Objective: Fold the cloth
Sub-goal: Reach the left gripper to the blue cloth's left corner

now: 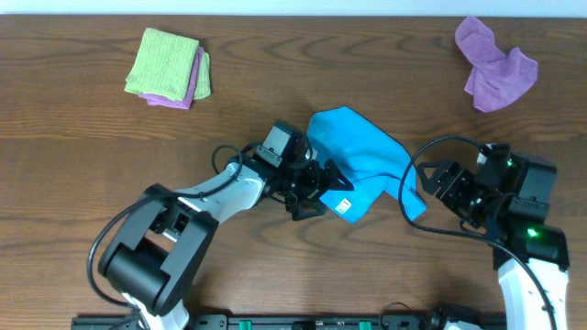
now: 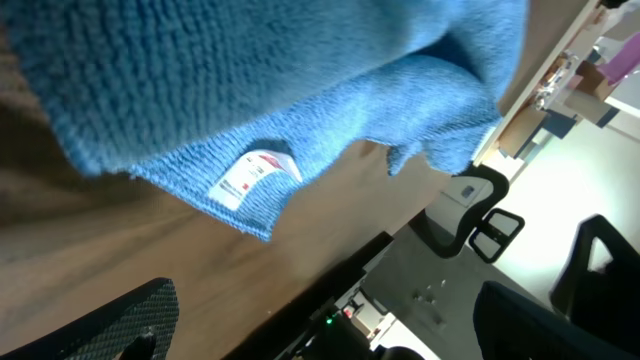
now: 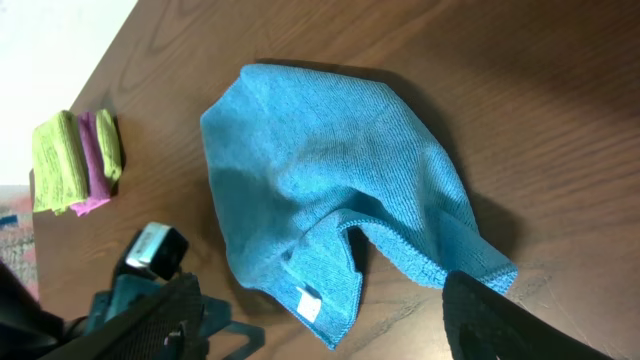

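Blue cloth (image 1: 362,151) mid-worktop (image 1: 275,73), crumpled, long axis 11→5 o'clock. L fingers (image 2: 130,320) spread, at 8 o'clock edge nr tag (image 1: 344,205). R fingers (image 3: 160,320) spread, empty, off 4 o'clock corner. L nearer.

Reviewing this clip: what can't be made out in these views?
Print on the tag: blurred in left wrist view, too small overhead.
Lower layers of the cloth: hidden under its own top fold, every view.
Whether left end effector touches the cloth: overhead, its body blocks the contact; left wrist view too close, blurred.
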